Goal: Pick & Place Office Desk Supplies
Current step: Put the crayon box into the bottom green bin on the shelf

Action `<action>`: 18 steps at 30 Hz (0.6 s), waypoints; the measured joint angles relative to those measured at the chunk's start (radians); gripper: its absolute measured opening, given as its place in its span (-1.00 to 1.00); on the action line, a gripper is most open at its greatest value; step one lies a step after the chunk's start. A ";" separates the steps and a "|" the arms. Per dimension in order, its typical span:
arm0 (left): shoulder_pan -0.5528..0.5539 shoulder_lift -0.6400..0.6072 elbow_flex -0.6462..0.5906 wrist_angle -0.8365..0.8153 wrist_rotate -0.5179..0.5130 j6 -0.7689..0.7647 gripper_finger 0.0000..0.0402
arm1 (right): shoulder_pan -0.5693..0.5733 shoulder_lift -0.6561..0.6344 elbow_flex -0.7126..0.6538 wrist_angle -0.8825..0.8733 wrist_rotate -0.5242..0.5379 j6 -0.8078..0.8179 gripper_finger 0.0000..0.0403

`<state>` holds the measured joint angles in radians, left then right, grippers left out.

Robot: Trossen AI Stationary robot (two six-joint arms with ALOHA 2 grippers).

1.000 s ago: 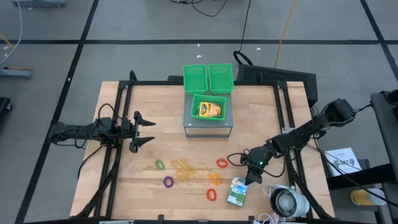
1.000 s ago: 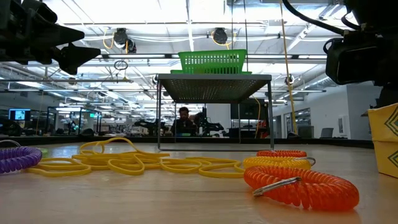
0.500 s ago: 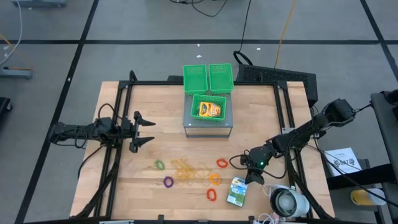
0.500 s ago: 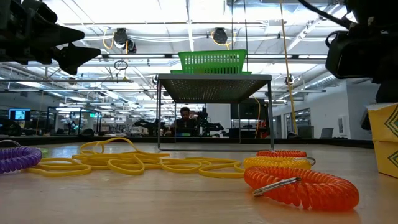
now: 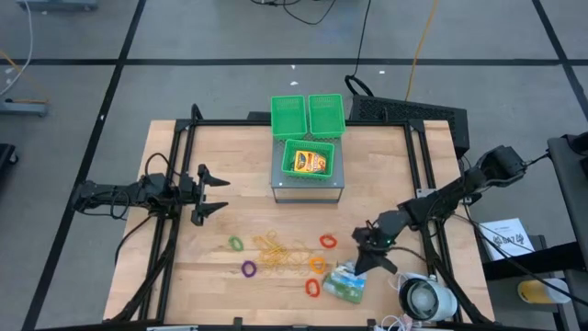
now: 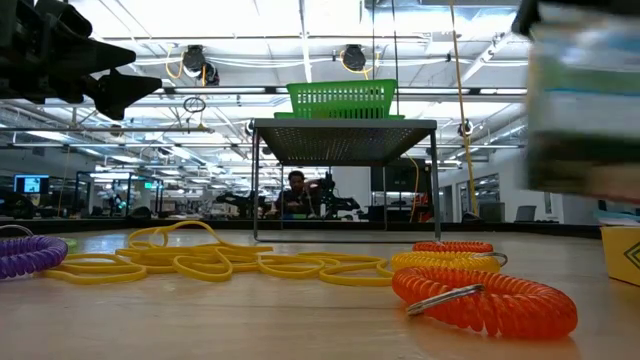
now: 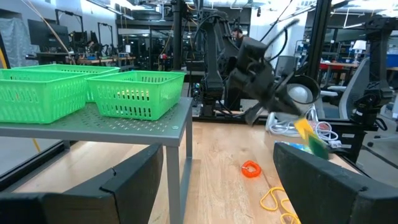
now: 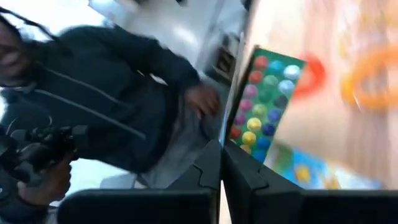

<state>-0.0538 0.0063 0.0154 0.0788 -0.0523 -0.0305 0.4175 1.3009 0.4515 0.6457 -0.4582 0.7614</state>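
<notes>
My right gripper (image 5: 365, 260) is shut on the green-white packet (image 5: 346, 283) near the table's near right corner. In the left wrist view the packet (image 7: 309, 138) slants down below that gripper (image 7: 264, 115). Coiled rings lie to its left: red (image 5: 328, 241), orange (image 5: 317, 264), purple (image 5: 248, 268) and green (image 5: 236, 244), around a tangle of yellow rubber bands (image 5: 280, 256). The crayon box (image 5: 310, 163) lies in a green bin. My left gripper (image 5: 218, 190) hovers open at the table's left side. My right gripper pinches the packet between its two shut fingers (image 8: 211, 163) at the packet's end nearest the arm (image 8: 241, 142). It comes slanting from the table's right side. The packet tilts down from the fingers, its held end raised. Whether the low end (image 6: 622, 255) still rests on another box I cannot tell.
A grey perforated stand (image 5: 310, 187) at the table's middle far side carries the green mesh bins (image 5: 308, 115). A white round device with cables (image 5: 424, 299) sits at the near right corner. Black frame rails (image 5: 418, 165) run along both sides. A person (image 8: 93, 93) shows beyond the table.
My right gripper has shut on the packet, then risen a little and rolled about its own axis. The packet, which lay flat on another box, has turned and tipped up at the held end.
</notes>
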 joint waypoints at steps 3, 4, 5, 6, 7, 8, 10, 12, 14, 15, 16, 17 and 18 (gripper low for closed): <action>0.000 0.000 0.000 0.000 0.000 0.000 0.54 | -0.007 -0.002 0.000 0.098 0.023 -0.070 -1.00; 0.000 0.000 0.000 0.000 0.000 0.000 0.54 | -0.011 -0.003 0.000 0.129 0.039 -0.092 -1.00; 0.000 0.000 0.000 0.000 0.000 0.000 0.54 | -0.018 -0.003 0.000 0.153 0.051 -0.115 -1.00; 0.000 0.000 0.000 0.000 0.000 0.000 0.55 | -0.023 -0.003 0.000 0.169 0.069 -0.139 -1.00; 0.000 0.000 0.000 0.000 0.000 0.000 0.54 | -0.029 -0.003 0.000 0.181 0.093 -0.163 -1.00; 0.000 0.000 0.000 0.000 0.000 0.000 0.54 | -0.037 -0.003 0.000 0.191 0.116 -0.186 -1.00; 0.000 0.000 0.000 0.000 0.000 0.000 0.54 | -0.053 -0.003 0.000 0.211 0.172 -0.235 -1.00; 0.000 0.000 0.000 0.000 0.000 0.000 0.55 | -0.071 -0.003 0.000 0.231 0.224 -0.284 -1.00; 0.000 0.000 0.000 0.000 0.000 0.000 0.54 | -0.088 -0.002 0.003 0.249 0.272 -0.328 -1.00; 0.000 0.000 0.000 0.000 0.000 0.000 0.54 | -0.099 -0.002 0.009 0.261 0.287 -0.354 -1.00; 0.000 0.000 0.000 0.000 0.000 0.000 0.54 | -0.110 -0.002 0.018 0.275 0.302 -0.378 -1.00; 0.000 0.000 0.000 0.000 0.000 0.000 0.54 | -0.123 -0.002 0.032 0.290 0.308 -0.403 -1.00; 0.000 0.000 0.000 0.000 0.000 0.000 0.54 | -0.136 -0.002 0.049 0.303 0.313 -0.425 -1.00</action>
<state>-0.0538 0.0064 0.0154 0.0788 -0.0522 -0.0303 0.2813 1.2987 0.5003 0.9485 -0.1455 0.3361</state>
